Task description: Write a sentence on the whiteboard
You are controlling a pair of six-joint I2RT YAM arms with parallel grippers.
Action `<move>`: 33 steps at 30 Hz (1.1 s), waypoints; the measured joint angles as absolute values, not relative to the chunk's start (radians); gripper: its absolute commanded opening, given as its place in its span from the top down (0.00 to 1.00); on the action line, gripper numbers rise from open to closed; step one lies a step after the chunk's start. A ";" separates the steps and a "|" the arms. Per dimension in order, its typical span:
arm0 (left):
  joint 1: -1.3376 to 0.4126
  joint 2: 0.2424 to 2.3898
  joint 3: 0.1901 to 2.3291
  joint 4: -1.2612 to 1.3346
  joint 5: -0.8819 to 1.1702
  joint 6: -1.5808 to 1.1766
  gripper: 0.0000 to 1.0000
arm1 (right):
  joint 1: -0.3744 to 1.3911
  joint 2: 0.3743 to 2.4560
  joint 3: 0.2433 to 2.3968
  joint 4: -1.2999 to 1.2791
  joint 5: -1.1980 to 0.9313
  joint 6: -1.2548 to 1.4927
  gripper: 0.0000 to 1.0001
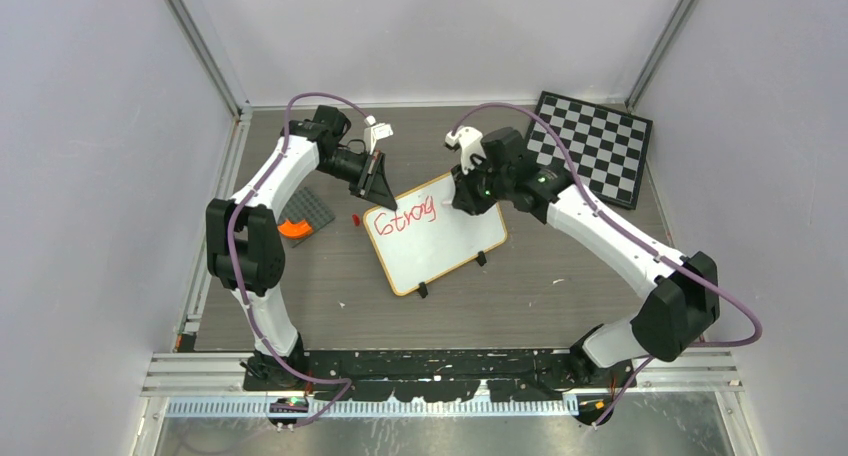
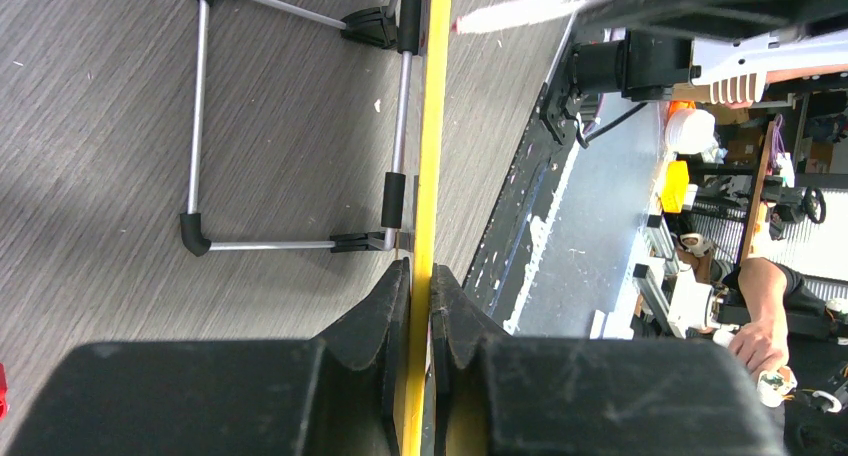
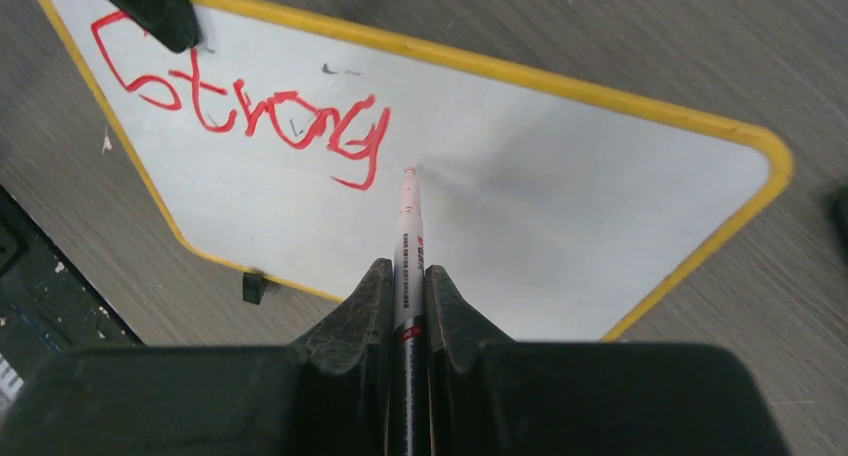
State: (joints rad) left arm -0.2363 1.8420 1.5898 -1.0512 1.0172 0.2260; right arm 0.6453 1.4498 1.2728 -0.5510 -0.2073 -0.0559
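The whiteboard was a smooth white rectangle with rounded corners and a thin yellow-orange rim. It sat on the grey, wood-grained table, and the left wrist view showed a bent metal wire stand with black feet behind it. The sentence consisted so far of one red handwritten word, "Strong", along the board's upper left part. A black-and-white checkered board lay flat beyond the whiteboard's far right side. A small red piece lay just left of the whiteboard.

The left gripper had its ridged black jaws pressed together on the whiteboard's rim at the far left corner. The right gripper pinched a slim white marker between nearly closed jaws. The marker's reddish tip lay just beside the last letter; contact with the board surface could not be confirmed.
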 measured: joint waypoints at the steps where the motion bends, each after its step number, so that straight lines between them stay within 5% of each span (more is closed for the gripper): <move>1: -0.236 1.842 1.590 -1.052 1.017 0.226 1.00 | 0.625 1.446 1.282 -0.550 -0.205 -0.056 1.00; 33: -0.236 1.842 1.590 -1.050 1.011 0.229 1.00 | 0.585 1.493 1.317 -0.532 -0.214 -0.079 1.00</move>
State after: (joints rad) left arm -0.2363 1.8420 1.5902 -1.0500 1.0107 0.2295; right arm 0.5854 1.4925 1.3170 -0.5323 -0.2142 -0.0792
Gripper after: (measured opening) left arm 0.107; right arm 0.183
